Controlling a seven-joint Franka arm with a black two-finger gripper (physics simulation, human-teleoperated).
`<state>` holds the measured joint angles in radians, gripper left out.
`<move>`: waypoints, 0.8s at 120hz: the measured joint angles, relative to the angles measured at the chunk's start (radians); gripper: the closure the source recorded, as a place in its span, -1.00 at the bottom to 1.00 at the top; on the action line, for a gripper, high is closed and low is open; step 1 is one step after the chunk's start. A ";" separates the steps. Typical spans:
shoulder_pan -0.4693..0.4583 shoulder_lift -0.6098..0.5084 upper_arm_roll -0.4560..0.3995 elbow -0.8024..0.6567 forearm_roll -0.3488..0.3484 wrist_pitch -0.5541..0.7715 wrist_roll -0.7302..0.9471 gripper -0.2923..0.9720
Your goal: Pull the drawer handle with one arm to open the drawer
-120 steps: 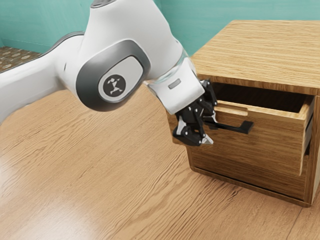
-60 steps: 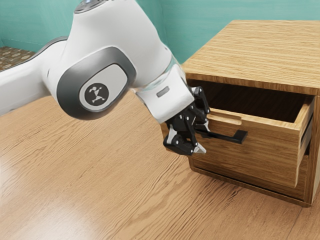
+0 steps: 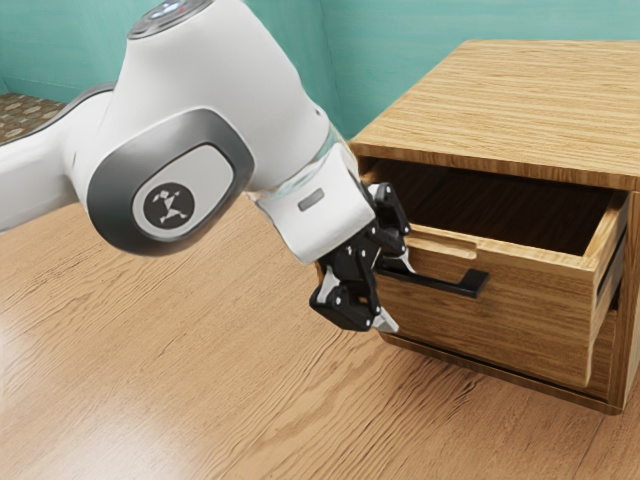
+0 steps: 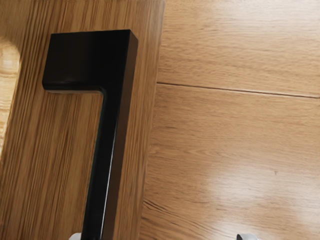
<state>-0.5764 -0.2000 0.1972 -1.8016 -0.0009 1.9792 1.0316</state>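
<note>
Exterior view is showing the gripper (image 3: 392,292) sitting at the left end of the handle (image 3: 445,283), at the exterior view's left. Its fingers are standing wide apart with the black bar passing between them, so the claw is gaping and clamping nothing. The drawer (image 3: 500,320) is sticking partly out of the cabinet (image 3: 520,100), its dark inside showing. The cabinet is resting on the wooden table (image 3: 200,390).
</note>
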 joint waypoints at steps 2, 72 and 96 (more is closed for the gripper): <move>0.001 -0.004 -0.002 -0.002 0.000 0.000 -0.001 0.04; 0.009 -0.132 -0.055 -0.130 0.026 0.002 -0.052 0.11; 0.006 -0.183 -0.068 -0.176 0.028 0.003 -0.071 0.31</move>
<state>-0.5705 -0.3828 0.1295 -1.9776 0.0274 1.9826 0.9605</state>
